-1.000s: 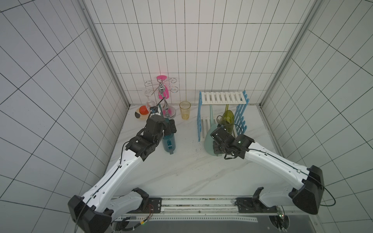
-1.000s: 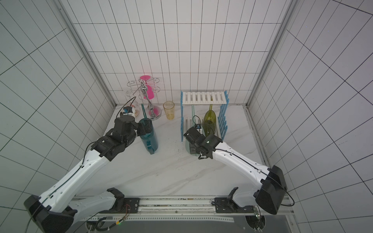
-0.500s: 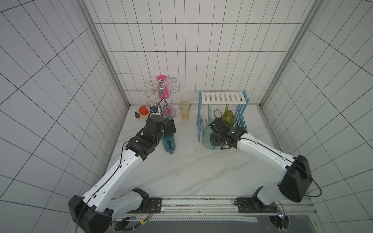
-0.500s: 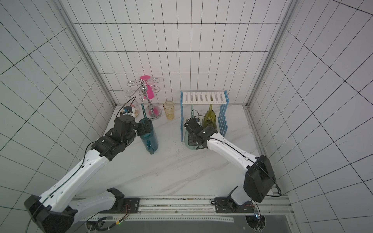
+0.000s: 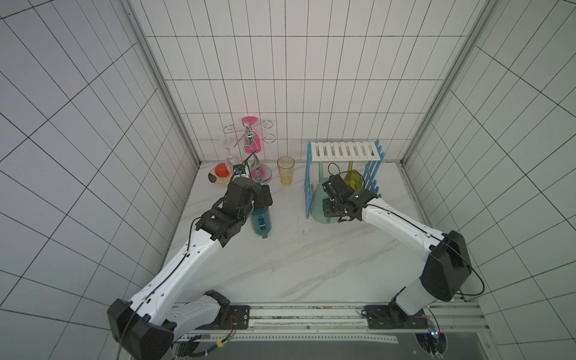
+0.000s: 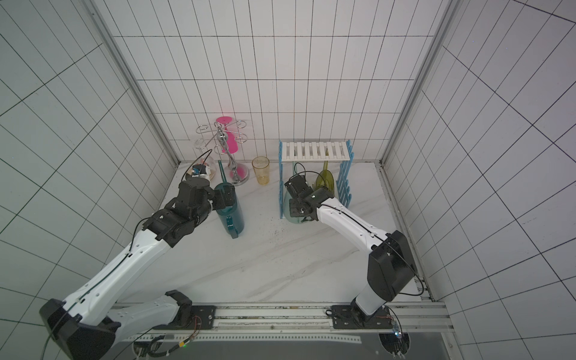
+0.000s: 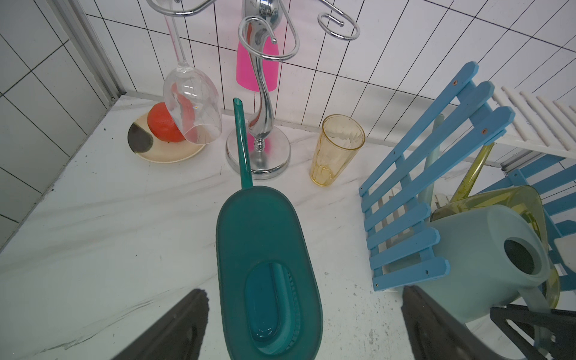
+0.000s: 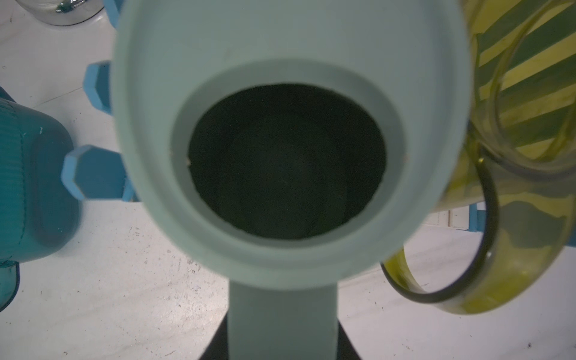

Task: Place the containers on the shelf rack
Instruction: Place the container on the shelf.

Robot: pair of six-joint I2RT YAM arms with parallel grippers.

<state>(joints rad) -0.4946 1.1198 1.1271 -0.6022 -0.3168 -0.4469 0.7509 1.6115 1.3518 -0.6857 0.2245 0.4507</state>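
The dark teal container [image 5: 260, 219] [image 7: 268, 265] stands on the table, spout toward the back wall. My left gripper [image 7: 304, 299] [image 5: 261, 199] hangs open over it, one finger on each side, apart from it. The pale mint container [image 5: 318, 205] [image 8: 280, 46] [image 7: 480, 249] is tilted, its front end between the side panels of the shelf rack [image 5: 346, 151] [image 7: 414, 193] at the lower tier. My right gripper [image 8: 282, 343] [image 5: 330, 208] is shut on its handle [image 8: 282, 321]. The olive container [image 5: 352, 179] [image 8: 514, 156] sits in the lower tier beside it.
A chrome glass hanger [image 5: 249, 140] with a pink cup and a clear wine glass [image 7: 193, 103] stands at the back left. A yellow cup [image 5: 285, 170] and a plate with a red fruit [image 5: 219, 174] are near it. Tiled walls close three sides.
My right arm has carried the mint container back and to the left, toward the rack's lower tier. The left arm and teal container have not moved.
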